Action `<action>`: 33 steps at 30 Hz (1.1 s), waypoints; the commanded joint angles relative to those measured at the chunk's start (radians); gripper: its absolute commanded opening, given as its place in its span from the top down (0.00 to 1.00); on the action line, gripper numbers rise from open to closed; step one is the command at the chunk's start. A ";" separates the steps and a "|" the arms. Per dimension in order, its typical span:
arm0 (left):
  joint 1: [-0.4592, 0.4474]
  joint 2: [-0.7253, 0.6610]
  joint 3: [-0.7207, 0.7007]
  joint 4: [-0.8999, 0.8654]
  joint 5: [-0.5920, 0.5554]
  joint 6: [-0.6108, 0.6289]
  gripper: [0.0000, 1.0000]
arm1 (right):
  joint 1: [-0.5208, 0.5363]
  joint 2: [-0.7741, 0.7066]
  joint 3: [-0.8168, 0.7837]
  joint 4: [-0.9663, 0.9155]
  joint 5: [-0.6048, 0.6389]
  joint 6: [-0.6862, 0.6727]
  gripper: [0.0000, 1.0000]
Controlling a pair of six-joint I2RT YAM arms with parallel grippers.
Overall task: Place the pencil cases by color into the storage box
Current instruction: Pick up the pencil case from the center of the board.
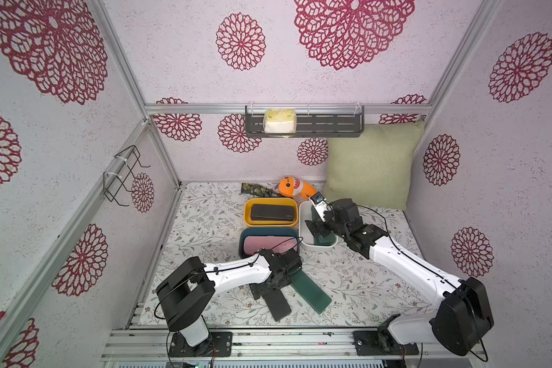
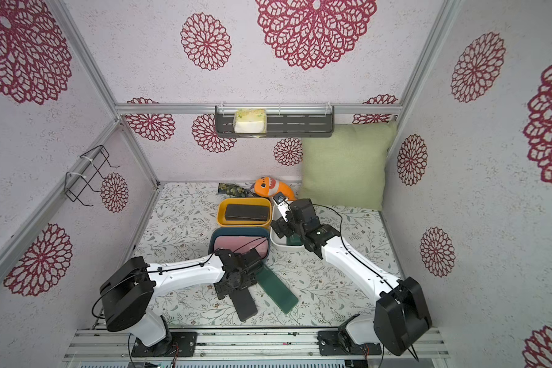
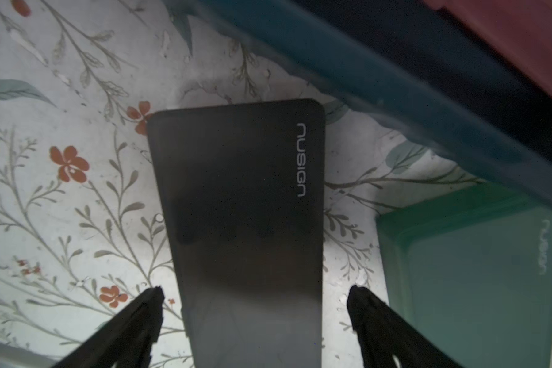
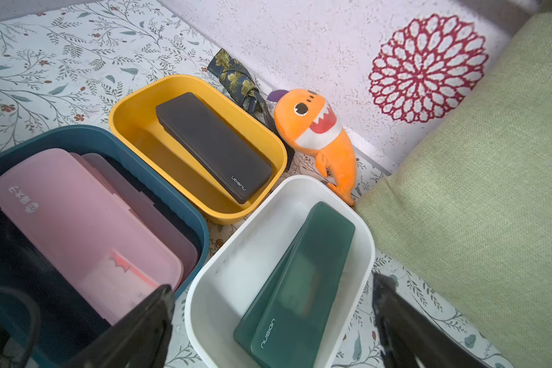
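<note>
A black pencil case lies flat on the floral table, and my left gripper hangs open just above it with a finger on each side, touching nothing. In both top views this black case lies beside a dark green pencil case near the front. My right gripper stands open and empty over the white storage box, where a dark green case leans. The yellow box holds a black case. Pink cases are stacked in the blue box.
An orange plush shark and a folded floral cloth lie behind the boxes by the back wall. A green pillow fills the back right corner. A wall shelf holds a sponge, and a wire rack hangs on the left wall.
</note>
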 commanded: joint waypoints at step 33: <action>-0.018 0.033 -0.120 0.182 0.027 -0.033 0.54 | -0.005 -0.025 -0.009 0.017 -0.024 0.023 0.01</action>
